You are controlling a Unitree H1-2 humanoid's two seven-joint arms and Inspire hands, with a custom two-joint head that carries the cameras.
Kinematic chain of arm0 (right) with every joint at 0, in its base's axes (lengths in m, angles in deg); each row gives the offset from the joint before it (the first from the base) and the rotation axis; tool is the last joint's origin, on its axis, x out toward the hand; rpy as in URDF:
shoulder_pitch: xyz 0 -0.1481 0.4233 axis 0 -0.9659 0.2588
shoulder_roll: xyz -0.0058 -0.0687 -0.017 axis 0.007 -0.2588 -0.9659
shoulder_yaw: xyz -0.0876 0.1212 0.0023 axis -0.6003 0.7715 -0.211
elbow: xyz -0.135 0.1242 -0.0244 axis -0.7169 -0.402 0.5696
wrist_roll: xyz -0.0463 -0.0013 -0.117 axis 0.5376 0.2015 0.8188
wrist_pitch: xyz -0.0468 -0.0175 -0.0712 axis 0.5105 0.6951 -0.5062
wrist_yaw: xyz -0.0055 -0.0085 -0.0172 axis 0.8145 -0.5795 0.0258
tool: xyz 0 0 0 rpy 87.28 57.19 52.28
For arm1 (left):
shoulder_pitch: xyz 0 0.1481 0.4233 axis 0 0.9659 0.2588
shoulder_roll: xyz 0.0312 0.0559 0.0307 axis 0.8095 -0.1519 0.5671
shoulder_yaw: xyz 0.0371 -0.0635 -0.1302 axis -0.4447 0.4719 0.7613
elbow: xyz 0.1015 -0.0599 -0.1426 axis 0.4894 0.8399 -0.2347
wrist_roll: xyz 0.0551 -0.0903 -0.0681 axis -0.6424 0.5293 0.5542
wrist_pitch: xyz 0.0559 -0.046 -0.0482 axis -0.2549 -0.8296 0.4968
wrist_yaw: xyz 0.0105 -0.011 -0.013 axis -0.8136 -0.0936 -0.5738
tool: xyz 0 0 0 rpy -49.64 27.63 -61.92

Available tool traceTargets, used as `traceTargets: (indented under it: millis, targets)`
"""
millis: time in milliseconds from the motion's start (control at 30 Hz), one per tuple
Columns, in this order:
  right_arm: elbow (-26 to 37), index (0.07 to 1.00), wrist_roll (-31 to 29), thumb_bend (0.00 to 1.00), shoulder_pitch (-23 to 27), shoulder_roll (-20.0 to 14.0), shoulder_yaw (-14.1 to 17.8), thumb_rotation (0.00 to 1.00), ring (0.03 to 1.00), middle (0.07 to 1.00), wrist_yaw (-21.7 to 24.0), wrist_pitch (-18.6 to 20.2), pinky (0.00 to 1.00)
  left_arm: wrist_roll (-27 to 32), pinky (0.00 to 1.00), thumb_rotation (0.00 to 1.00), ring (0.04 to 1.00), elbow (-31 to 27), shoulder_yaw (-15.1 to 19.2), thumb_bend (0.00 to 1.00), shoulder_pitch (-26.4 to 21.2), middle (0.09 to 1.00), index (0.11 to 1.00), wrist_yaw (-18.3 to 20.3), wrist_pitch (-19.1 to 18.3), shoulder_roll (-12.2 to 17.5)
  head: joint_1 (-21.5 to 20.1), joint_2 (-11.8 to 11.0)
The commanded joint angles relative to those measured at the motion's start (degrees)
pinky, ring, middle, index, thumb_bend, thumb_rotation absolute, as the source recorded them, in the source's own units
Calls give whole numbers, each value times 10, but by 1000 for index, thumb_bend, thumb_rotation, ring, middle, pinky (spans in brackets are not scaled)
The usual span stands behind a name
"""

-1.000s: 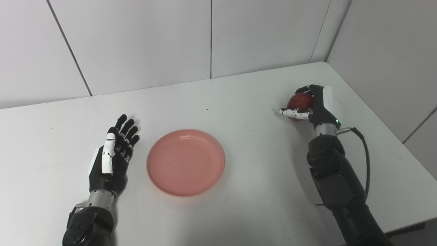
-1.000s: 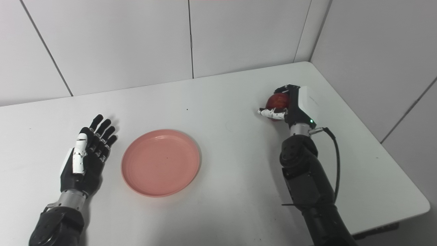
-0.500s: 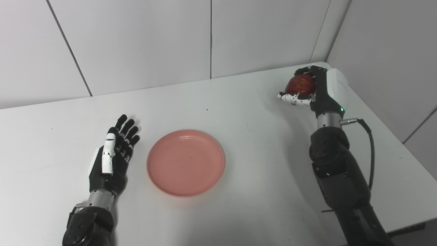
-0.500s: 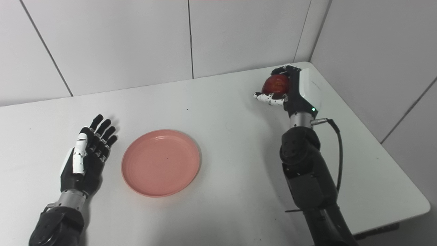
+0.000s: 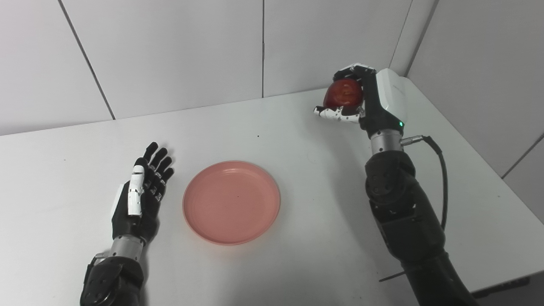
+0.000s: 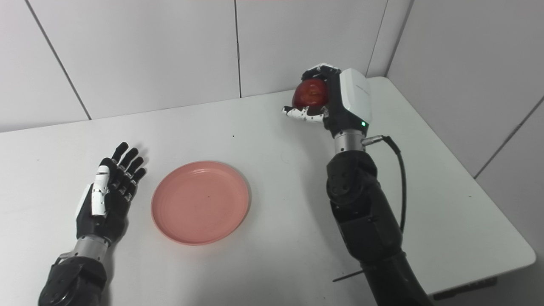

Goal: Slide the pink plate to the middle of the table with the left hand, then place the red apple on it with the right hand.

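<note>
The pink plate (image 5: 231, 202) lies flat and empty near the middle of the white table (image 5: 297, 140). My left hand (image 5: 139, 199) rests open on the table just left of the plate, fingers straight, a small gap from its rim. My right hand (image 5: 369, 102) is shut on the red apple (image 5: 343, 94) and holds it well above the table, up and to the right of the plate. It also shows in the right eye view (image 6: 311, 94).
White wall panels stand behind the table and along its right side. The table's right edge (image 6: 493, 204) and front right corner are near my right arm. A black cable (image 5: 442, 170) loops from the right wrist.
My right hand has lifted the apple off the table at the far right and carried it up and to the left, toward the plate. The left hand and plate have not moved.
</note>
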Motion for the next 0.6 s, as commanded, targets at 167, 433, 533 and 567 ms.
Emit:
traceTargets:
  millis: [167,433,533,567]
  targets:
    - [9,513,14,528,40,17,-29,0,410,452,6,-20,348,-8,953,1000,943,13,-7,346,25,942,924,-14,-34,-7,14,-2]
    - [-1,520,28,526,54,46,-78,0,377,444,11,-46,306,-8,966,1000,949,9,-13,352,29,948,925,-24,-33,-19,42,-1]
    - [-5,520,30,527,59,55,-94,0,378,444,12,-53,306,-11,965,1000,949,8,-17,351,31,949,928,-26,-28,-23,55,-1]
    - [-7,521,31,527,61,59,-99,0,378,444,14,-52,307,-12,963,1000,949,7,-18,351,32,949,929,-27,-28,-25,61,-1]
